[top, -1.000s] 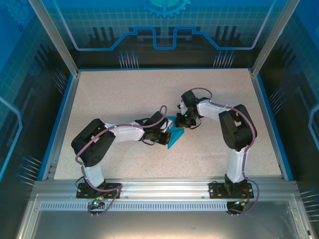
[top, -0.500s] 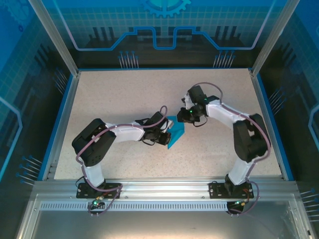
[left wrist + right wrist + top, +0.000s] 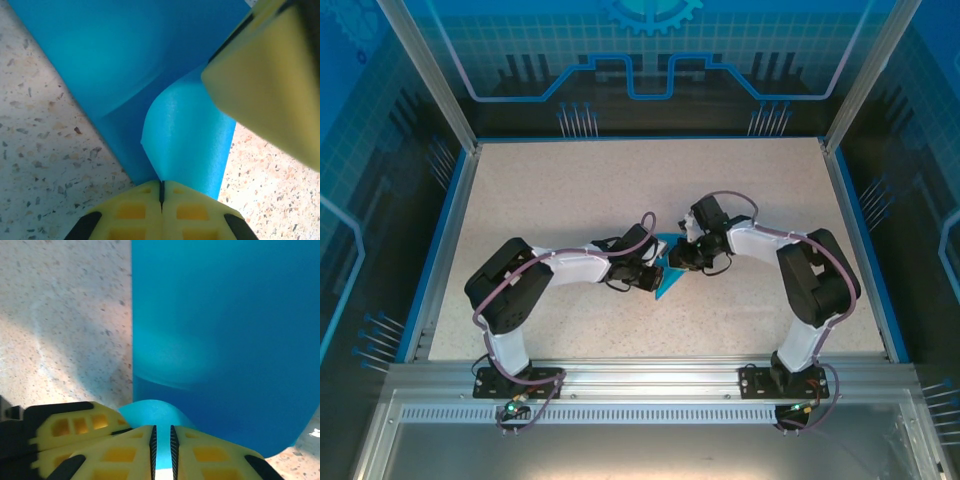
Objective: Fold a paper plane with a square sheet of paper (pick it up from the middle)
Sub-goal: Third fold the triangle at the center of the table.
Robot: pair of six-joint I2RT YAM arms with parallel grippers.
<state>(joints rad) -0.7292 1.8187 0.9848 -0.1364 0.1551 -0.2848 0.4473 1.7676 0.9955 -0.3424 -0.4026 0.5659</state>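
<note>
left tool [image 3: 161,186] is clamped on a curled-up flap of the half-folded paper plane [image 3: 666,280] and right tool is part open over it, close together mid surface [image 3: 570,190].

Desk [image 3: 540,190]: speckled beige top. Blue strip [image 3: 432,262] lines left, far, right edges. Aluminium rail [image 3: 650,372] runs along near edge. Slanted metal posts [image 3: 425,75] at far corners. Blue circuit-pattern backdrop [image 3: 650,60] behind far edge.

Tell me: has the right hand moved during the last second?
Yes. Judged against the front metal rail in the top view, the right hand has come nearer to it, over the blue paper.
</note>
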